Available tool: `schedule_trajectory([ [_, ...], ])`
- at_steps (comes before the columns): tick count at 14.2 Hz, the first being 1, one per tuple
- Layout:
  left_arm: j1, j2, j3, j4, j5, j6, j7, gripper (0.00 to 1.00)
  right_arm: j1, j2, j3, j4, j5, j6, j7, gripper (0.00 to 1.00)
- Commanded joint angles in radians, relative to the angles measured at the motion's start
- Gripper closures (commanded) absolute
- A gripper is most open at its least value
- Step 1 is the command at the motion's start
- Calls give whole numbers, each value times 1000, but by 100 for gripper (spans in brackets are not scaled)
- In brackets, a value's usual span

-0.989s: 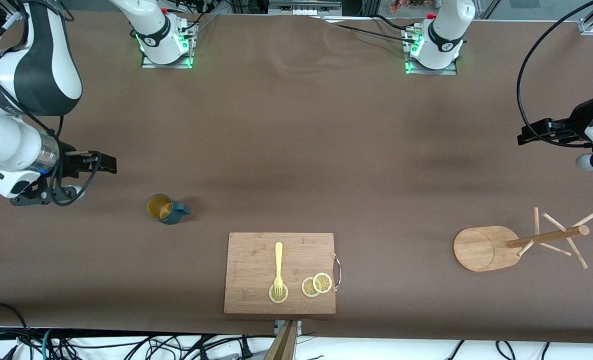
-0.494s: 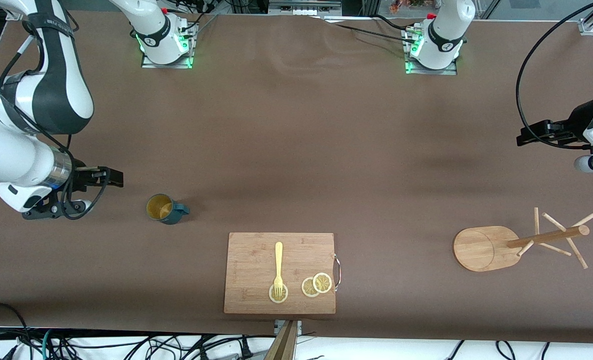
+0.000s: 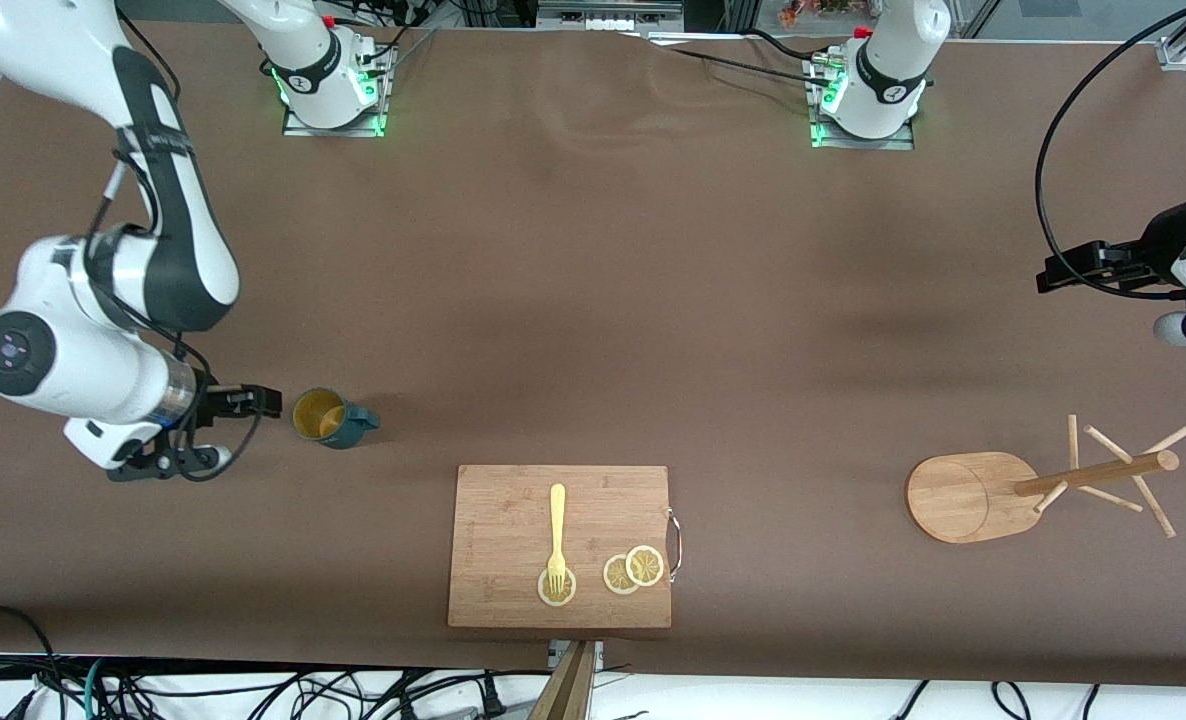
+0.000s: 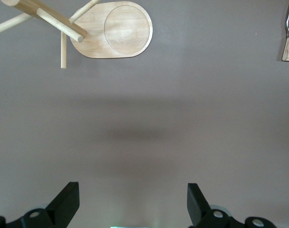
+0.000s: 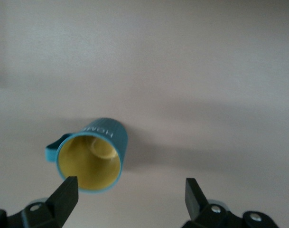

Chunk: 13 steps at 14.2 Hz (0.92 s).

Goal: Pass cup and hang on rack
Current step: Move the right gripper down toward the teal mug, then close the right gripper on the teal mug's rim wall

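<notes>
Right gripper [image 3: 265, 401] is spread wide and empty, hovering just beside the cup [image 3: 331, 418], which sits upright on the table [image 3: 593, 300]. Left gripper [image 3: 1053, 272] waits released near the rack [image 3: 993, 492]. So basically nothing's done yet: grab, handoff and hanging all remain.

only text i can spot is some raised lettering on the outer wall of the cup [image 5: 100, 152] near its rim in the right wrist view, shown upside down and too blurry to actually read
</notes>
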Motion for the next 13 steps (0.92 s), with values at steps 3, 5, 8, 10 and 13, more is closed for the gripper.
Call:
schedule_trajectory([
  [3, 14, 15, -3, 33, -9, -8, 17, 0, 14, 11, 4, -47, -4, 37, -1, 0],
  [5, 14, 15, -3, 33, -9, -8, 18, 0, 18, 11, 5, -83, -4, 69, -2, 0],
  [8, 14, 15, -2, 33, -9, -8, 18, 0, 18, 11, 5, -107, -4, 94, -4, 2],
  [10, 15, 15, -3, 33, -9, -8, 18, 0, 17, 12, 5, -110, -3, 97, -4, 7],
  [13, 15, 15, -3, 33, -9, -8, 18, 0, 18, 23, 5, -110, -3, 109, -4, 22],
])
